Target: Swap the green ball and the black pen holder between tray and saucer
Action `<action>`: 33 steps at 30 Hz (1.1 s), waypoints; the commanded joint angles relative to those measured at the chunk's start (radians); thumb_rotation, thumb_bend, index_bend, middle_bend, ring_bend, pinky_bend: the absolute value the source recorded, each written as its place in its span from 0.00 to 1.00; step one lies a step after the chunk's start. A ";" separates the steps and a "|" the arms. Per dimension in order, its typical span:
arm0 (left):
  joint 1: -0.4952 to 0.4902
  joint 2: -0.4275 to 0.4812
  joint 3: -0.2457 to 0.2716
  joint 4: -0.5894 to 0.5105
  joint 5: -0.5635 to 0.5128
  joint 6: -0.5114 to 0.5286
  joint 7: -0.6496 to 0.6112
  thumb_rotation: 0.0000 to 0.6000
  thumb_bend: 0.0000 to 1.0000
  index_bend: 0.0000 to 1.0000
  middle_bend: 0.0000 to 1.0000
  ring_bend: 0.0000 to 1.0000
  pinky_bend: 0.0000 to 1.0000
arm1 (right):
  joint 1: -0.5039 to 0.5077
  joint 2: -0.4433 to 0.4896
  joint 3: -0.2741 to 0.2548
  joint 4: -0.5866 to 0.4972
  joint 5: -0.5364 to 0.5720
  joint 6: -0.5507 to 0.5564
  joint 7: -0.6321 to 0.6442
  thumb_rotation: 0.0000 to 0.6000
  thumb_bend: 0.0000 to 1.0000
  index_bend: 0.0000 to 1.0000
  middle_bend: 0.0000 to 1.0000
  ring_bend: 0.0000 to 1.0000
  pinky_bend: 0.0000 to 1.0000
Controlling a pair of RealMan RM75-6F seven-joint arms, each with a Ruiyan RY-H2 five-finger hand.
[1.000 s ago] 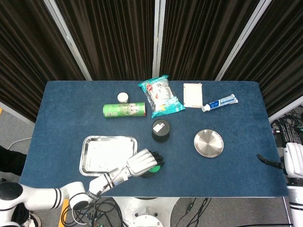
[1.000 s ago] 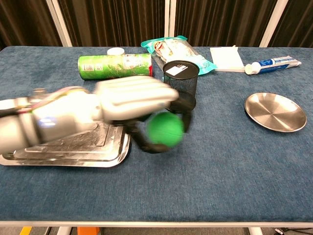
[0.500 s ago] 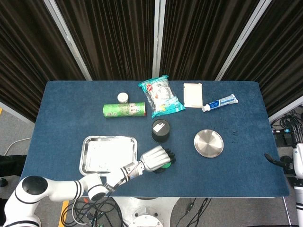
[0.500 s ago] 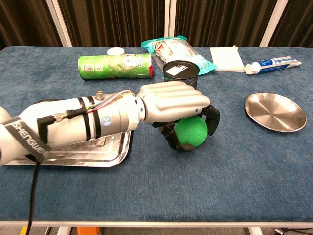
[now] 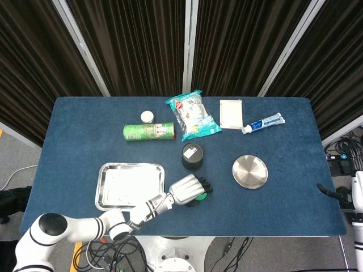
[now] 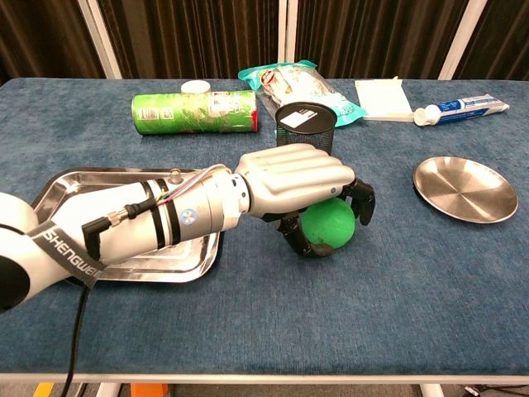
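Head view
Counter (image 5: pixel 85 122): blue cloth top carrying everything listed here.
Tray (image 5: pixel 129 185): one steel tray, near-left part of the counter; nothing visible in it.
Saucer (image 5: pixel 249 171): one round steel saucer, right of centre, nothing in it.
Black pen holder (image 5: pixel 192 156): one, upright on the cloth between tray and saucer, on neither; a white tag shows in its mouth.
Left hand (image 5: pixel 186 189): one, just right of the tray's near corner, palm down, its fingers (image 5: pixel 202 186) curled over the green ball.
Green ball (image 5: pixel 199 198): one; only a green sliver shows under the hand.
Right hand (image 5: pixel 328 191): dark thumb over the counter's right edge, dark fingers and part of the white hand beyond it; cannot tell how its fingers stand.
Far row: one green can (image 5: pixel 148 132) lying on its side, one white lid (image 5: pixel 147 117), one snack bag (image 5: pixel 193 115), one white packet (image 5: pixel 231 113), one toothpaste tube (image 5: pixel 264 123).

Chest view
Left hand (image 6: pixel 297 182): wrapped over the green ball (image 6: pixel 329 227), dark fingertips hooked down both sides; whether the ball touches the cloth cannot be told.
Black pen holder (image 6: pixel 306 128): mesh cup just behind the hand.
Tray (image 6: pixel 83 180): partly hidden by the forearm.
Saucer (image 6: pixel 464 188): well apart to the right, bare.
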 commanded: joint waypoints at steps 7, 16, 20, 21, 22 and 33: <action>-0.010 -0.008 0.028 0.029 0.038 0.048 -0.058 1.00 0.22 0.29 0.28 0.26 0.58 | -0.002 -0.001 0.004 0.000 0.002 -0.006 -0.002 1.00 0.00 0.00 0.01 0.00 0.10; -0.006 -0.001 0.029 0.024 0.042 0.088 -0.066 1.00 0.22 0.29 0.27 0.22 0.55 | -0.005 -0.002 0.008 0.002 0.005 -0.008 -0.003 1.00 0.00 0.00 0.01 0.00 0.10; -0.006 0.010 0.030 0.005 0.047 0.104 -0.065 1.00 0.22 0.29 0.27 0.22 0.54 | -0.006 -0.002 0.010 0.001 0.004 -0.007 -0.003 1.00 0.00 0.00 0.01 0.00 0.10; -0.005 0.015 0.030 -0.005 0.049 0.111 -0.067 1.00 0.22 0.29 0.27 0.22 0.54 | -0.007 -0.001 0.010 0.000 0.004 -0.007 -0.002 1.00 0.00 0.00 0.01 0.00 0.10; -0.001 0.026 0.030 -0.022 0.054 0.126 -0.069 1.00 0.22 0.29 0.27 0.22 0.54 | -0.008 0.000 0.011 -0.001 0.004 -0.005 -0.001 1.00 0.00 0.00 0.01 0.00 0.10; 0.041 0.173 -0.062 -0.147 0.003 0.226 0.019 1.00 0.21 0.30 0.28 0.22 0.54 | -0.016 0.007 0.023 -0.004 0.008 0.010 0.008 1.00 0.00 0.00 0.01 0.00 0.10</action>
